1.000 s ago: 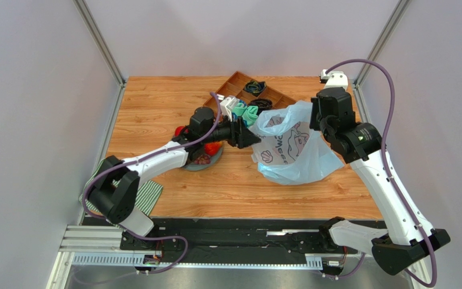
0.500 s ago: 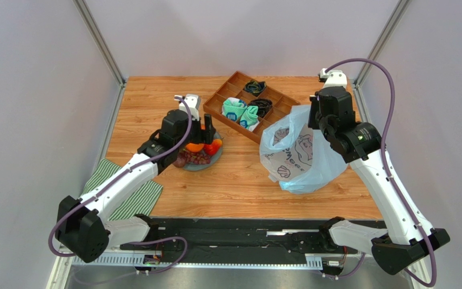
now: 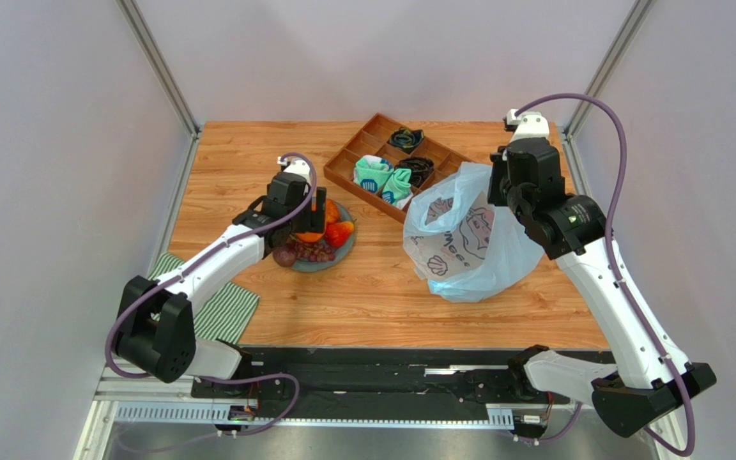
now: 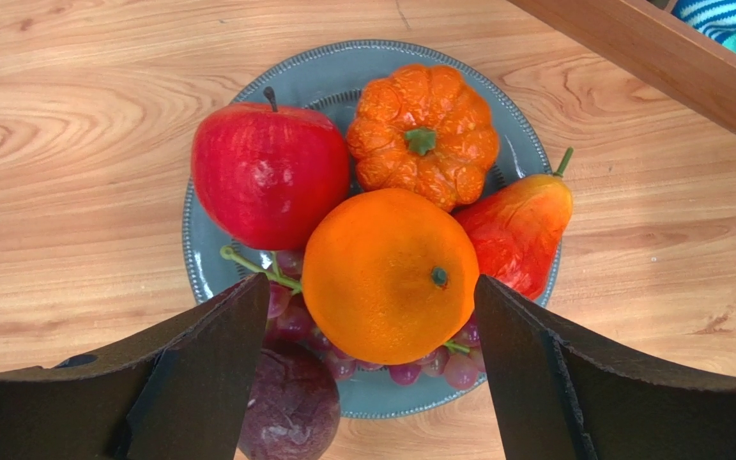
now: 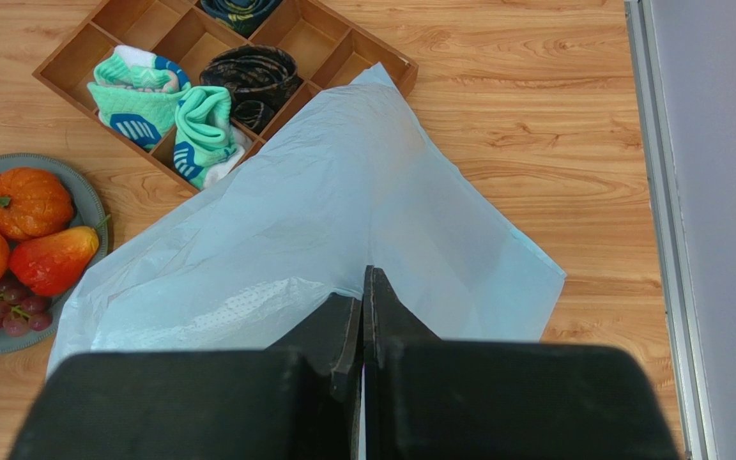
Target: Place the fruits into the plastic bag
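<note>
At the far left, the green-striped cloth (image 3: 213, 307) lies on the table's near edge. Your left gripper (image 4: 367, 287) hangs over the grey plate (image 4: 199, 278), its jaws spread wide and holding nothing. The orange (image 4: 389, 273) sits directly below, between the two fingers. Around it on the plate you have the red apple (image 4: 268, 172) to the left, the ribbed orange fruit (image 4: 423, 134) behind and the red-orange fruit (image 4: 516, 235) to the right. The grape bunch (image 4: 290, 321) and the dark purple fruit (image 4: 285, 402) lie nearest. Right of the plate stands the wooden tray (image 3: 362, 144). Further right, the plastic bag (image 3: 468, 244) hangs over the table, well apart from the fruit. Your right gripper (image 5: 362, 287) pinches its top edge, fingers pressed together.
</note>
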